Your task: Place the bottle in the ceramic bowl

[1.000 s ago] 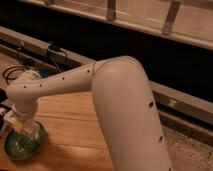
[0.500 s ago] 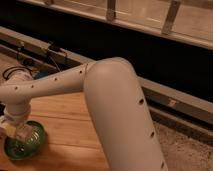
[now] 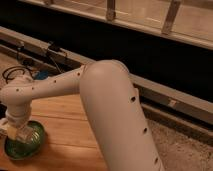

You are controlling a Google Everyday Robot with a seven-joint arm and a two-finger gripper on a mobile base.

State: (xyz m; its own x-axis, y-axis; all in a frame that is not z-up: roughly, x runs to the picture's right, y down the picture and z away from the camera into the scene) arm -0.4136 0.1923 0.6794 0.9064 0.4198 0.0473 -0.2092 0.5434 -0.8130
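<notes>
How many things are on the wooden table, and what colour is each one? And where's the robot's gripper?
Green: 1, the bowl
White: 1, the bottle, a pale thing over the bowl
Total: 2
The gripper is shut, right above the bowl at the table's left end.

claw (image 3: 20, 134) over ceramic bowl (image 3: 24, 143) (on table (image 3: 65, 135))

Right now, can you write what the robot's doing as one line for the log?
stage: placing | gripper: shut, low over ceramic bowl | bottle: not clearly visible | bowl: on wooden table, left edge of view
</notes>
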